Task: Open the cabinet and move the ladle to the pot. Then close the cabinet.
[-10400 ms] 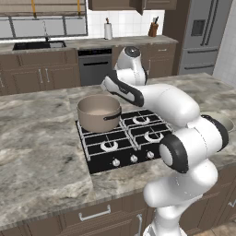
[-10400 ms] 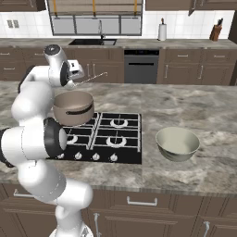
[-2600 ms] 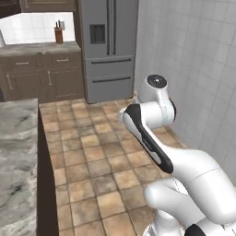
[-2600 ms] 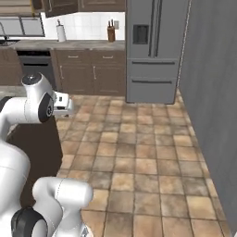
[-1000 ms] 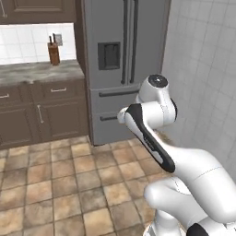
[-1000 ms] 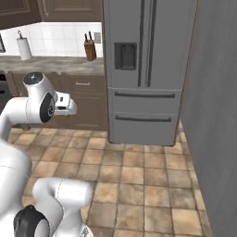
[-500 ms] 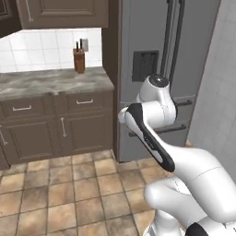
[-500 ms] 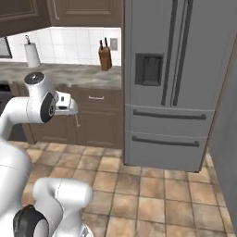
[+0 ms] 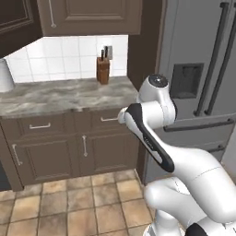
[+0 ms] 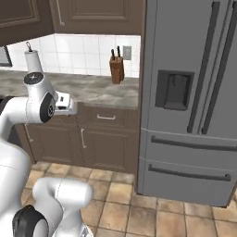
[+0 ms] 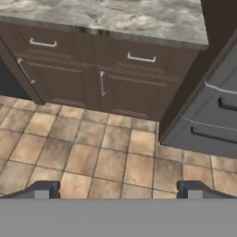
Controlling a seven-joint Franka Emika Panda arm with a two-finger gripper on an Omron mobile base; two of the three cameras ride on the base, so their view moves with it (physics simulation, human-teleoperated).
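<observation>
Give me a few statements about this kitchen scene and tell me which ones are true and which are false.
1. A knife block stands on the counter near the fridge. True.
2. The fridge doors stand wide open. False: both are shut, their long dark handles upright side by side.
3. The robot's fingers hold a ladle. False: they stand wide apart with nothing between them, above the tiled floor.
4. The wall cabinet above the counter is open. True.
5. The floor is covered in green carpet. False: it is brownish tile.
</observation>
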